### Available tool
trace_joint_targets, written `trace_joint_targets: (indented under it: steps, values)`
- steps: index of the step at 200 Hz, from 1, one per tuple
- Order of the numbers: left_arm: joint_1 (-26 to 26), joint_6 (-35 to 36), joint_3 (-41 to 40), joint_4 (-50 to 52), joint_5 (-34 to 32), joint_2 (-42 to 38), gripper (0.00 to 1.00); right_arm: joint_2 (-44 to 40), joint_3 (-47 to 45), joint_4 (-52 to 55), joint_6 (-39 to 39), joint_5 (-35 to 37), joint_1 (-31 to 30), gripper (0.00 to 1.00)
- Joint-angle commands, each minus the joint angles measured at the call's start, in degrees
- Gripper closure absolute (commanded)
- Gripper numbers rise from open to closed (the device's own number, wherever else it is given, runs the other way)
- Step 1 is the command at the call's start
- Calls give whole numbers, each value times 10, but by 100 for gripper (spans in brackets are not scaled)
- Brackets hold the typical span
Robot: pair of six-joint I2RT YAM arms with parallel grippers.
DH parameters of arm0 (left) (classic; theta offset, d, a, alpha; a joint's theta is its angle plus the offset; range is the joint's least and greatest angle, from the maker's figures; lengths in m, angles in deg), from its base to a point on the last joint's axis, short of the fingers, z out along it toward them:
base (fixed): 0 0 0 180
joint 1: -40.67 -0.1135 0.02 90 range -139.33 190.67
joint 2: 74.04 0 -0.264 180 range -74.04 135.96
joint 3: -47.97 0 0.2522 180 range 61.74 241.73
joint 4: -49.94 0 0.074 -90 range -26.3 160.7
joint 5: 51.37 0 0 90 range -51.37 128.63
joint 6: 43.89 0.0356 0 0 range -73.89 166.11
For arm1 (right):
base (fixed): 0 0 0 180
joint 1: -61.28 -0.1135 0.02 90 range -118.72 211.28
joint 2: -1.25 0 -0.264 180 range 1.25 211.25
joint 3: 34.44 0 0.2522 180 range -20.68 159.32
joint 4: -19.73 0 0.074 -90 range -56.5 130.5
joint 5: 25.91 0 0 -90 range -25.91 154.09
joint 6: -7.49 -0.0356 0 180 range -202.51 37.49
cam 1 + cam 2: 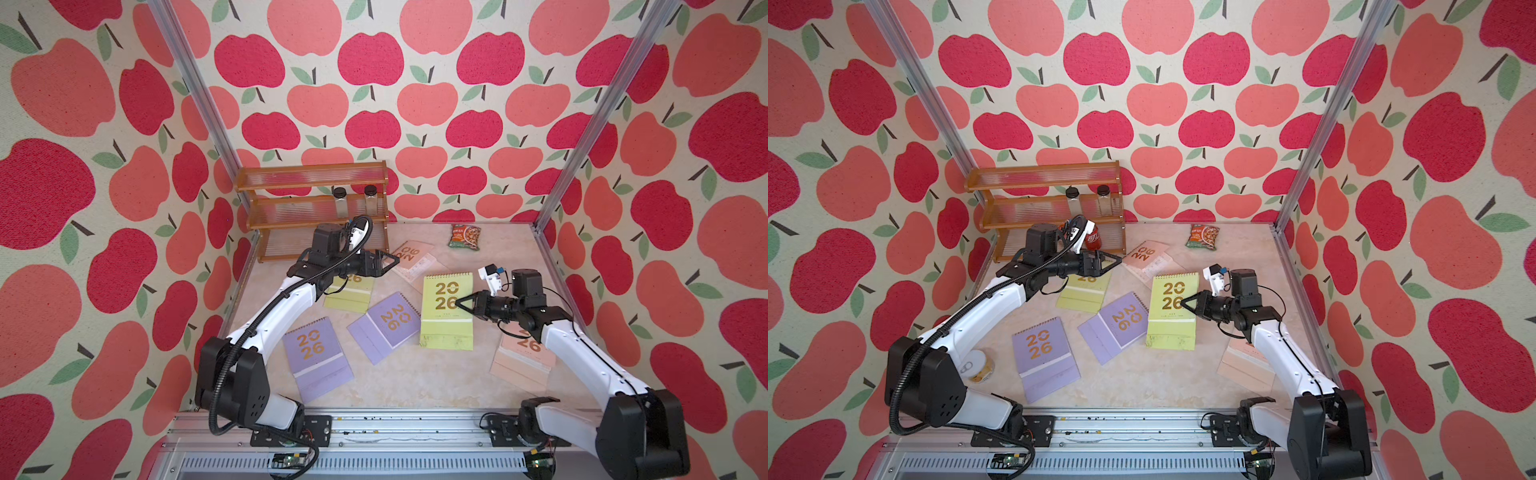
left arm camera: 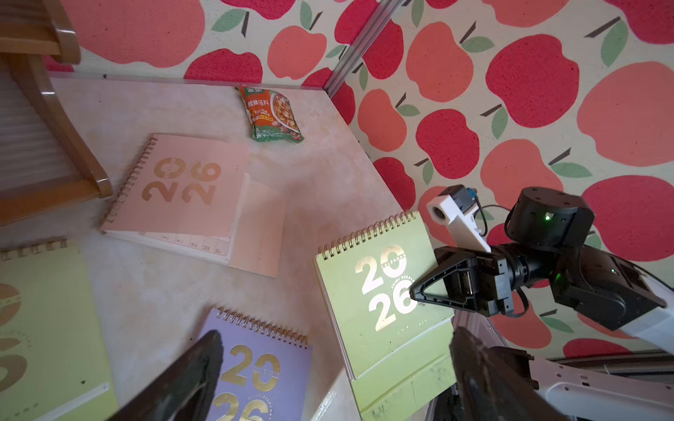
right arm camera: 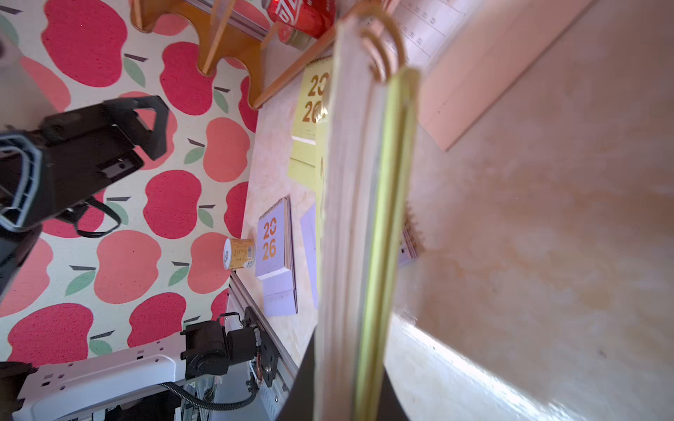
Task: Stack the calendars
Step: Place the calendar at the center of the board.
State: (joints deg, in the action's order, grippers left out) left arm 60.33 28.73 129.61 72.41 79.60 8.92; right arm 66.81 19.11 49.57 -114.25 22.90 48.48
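Clamped tight on the right edge of the held green calendar [image 1: 441,332] with the right gripper [image 1: 459,303], holding it clear of the table [image 1: 415,386] by the look of it. Spiral at the far side, long axis running near to far.

Over to the left gripper [image 1: 394,262]: spread wide, grasping nothing, hanging above the far green calendar [image 1: 351,294] beside the shelf [image 1: 291,208].

Counting 6 calendars: 5 lying flat and apart, 0 stacked.

Now for the relation that matters. Just left of the raised one, edges meeting in both top views, the middle lilac calendar [image 1: 386,326], turned at a slant. Nearer the right arm than the left, so probably a short carry leftward, plus a twist to square the 2 long axes before letting go.

Other landing spots: near lilac calendar [image 1: 316,353] at near left, far pink calendar [image 1: 413,257] at far centre, near pink calendar [image 1: 519,357] tucked under the right arm at near right.

Worth watching for the lower flap snagging on the lilac spiral.
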Motion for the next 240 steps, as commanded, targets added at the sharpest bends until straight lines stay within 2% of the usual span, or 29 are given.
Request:
trace_joint_targets:
  steps: [1,28,60,130,166,240]
  values:
    - [-8,42,2,47,-50,-13,0,-24,-22,115,47,2,10,100]
    - [-14,48,-10,47,-51,-26,0,-19,-39,143,70,13,24,100]
    - [-19,57,-21,47,-52,-40,0,33,-32,154,82,23,29,100]
    - [-20,58,-27,50,-52,-50,1,94,-37,149,73,114,31,100]
    - [-19,58,-23,55,-53,-47,0,107,-32,157,62,168,33,78]
    - [-20,59,-12,75,-63,-28,0,126,-10,145,51,222,35,51]
